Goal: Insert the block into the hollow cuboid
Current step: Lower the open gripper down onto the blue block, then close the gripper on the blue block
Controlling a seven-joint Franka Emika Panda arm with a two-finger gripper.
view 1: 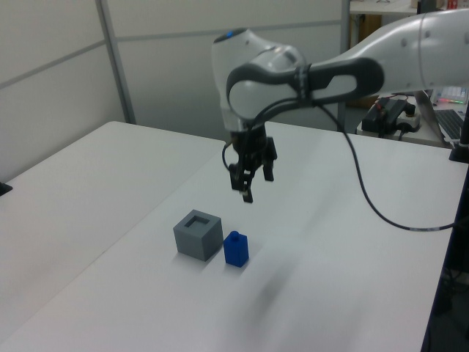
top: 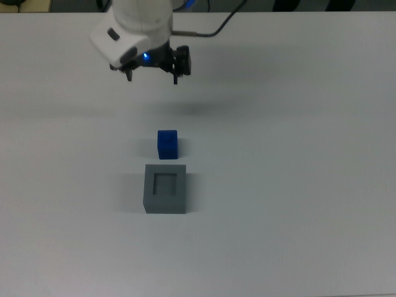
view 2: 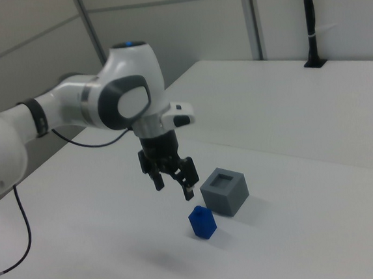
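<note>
Spread and empty, the tool [view 1: 249,182] hangs in the air above the bare worktop [top: 297,185], short of the block [top: 167,143] and higher than it, with nothing between its fingers. From where the top view looks, the nearest thing is the hollow cuboid [top: 165,188], sitting out in the middle of the worktop with its square recess facing up and nothing in it. Just beyond it, almost touching its far wall, stands the block, upright and square to the box. Farther on, toward the worktop's far edge, is the tool.

To my eye the step in hand is the approach for the pick. Done well, it means bringing the tool directly over the block first and then coming straight down, fingers kept wide. The grip looks better taken across the two faces that do not face the cuboid, since the gap on that side seems too tight for a finger. Closing low on the block should keep it from tipping.
</note>
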